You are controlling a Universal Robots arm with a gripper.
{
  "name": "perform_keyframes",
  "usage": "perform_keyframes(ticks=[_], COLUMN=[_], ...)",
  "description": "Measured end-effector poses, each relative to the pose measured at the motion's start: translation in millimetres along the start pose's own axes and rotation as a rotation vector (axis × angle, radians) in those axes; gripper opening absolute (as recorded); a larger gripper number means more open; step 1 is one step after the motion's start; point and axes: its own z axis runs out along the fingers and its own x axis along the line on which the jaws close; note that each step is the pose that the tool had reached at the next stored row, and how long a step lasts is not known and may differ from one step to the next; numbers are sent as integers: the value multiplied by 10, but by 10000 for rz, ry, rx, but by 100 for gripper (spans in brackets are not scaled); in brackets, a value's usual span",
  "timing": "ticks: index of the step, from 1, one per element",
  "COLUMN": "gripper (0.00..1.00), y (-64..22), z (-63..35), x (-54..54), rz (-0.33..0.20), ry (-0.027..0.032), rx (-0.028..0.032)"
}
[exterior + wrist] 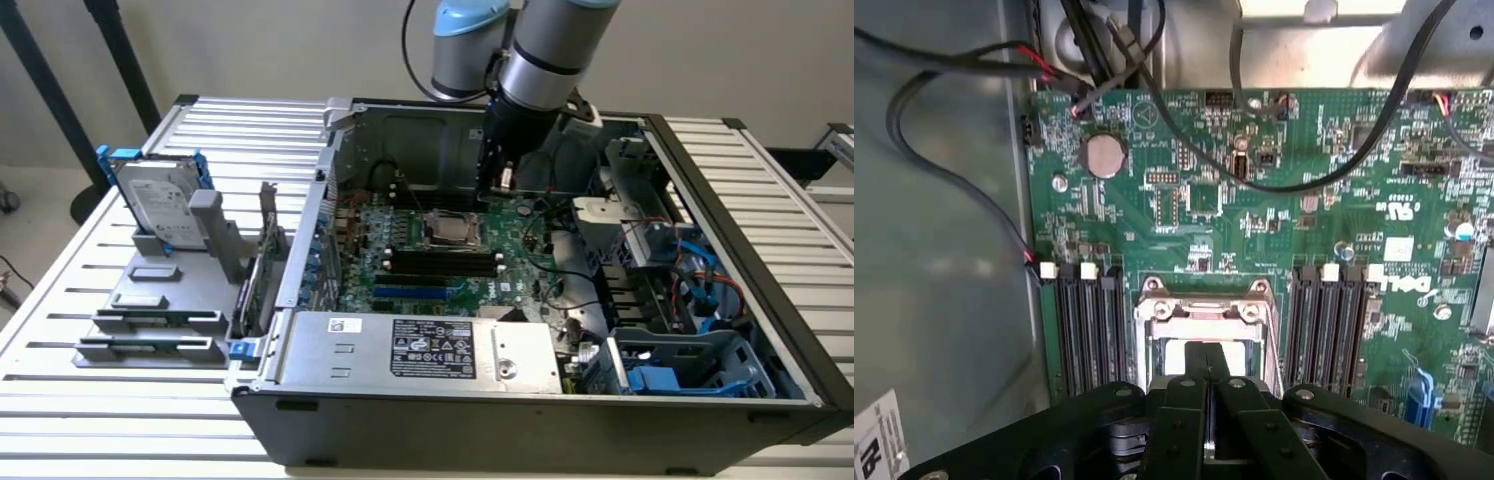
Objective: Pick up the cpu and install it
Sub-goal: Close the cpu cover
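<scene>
Slatted white bench, exterior view: open computer case lying flat; hard drive racked well apart on the exterior view's left. End effector hangs inside the case, near the socket where the cpu appears to lie.

Wrist view: end effector closed, gripping nothing, over the cpu inside its socket frame, flanked by memory slots.

Handling note: seating probably wants centred, level, vertical contact, clear of the cable.

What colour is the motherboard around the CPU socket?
The motherboard is green; it shows best in the wrist view.
</scene>
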Motion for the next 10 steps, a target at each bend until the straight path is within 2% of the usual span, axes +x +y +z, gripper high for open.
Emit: perform_keyframes(ticks=[5, 10], gripper=[11, 11], y=[-108, -254], z=[19, 52], x=[-4, -10], rz=[7, 1], ry=[-4, 3], rx=[188, 290])
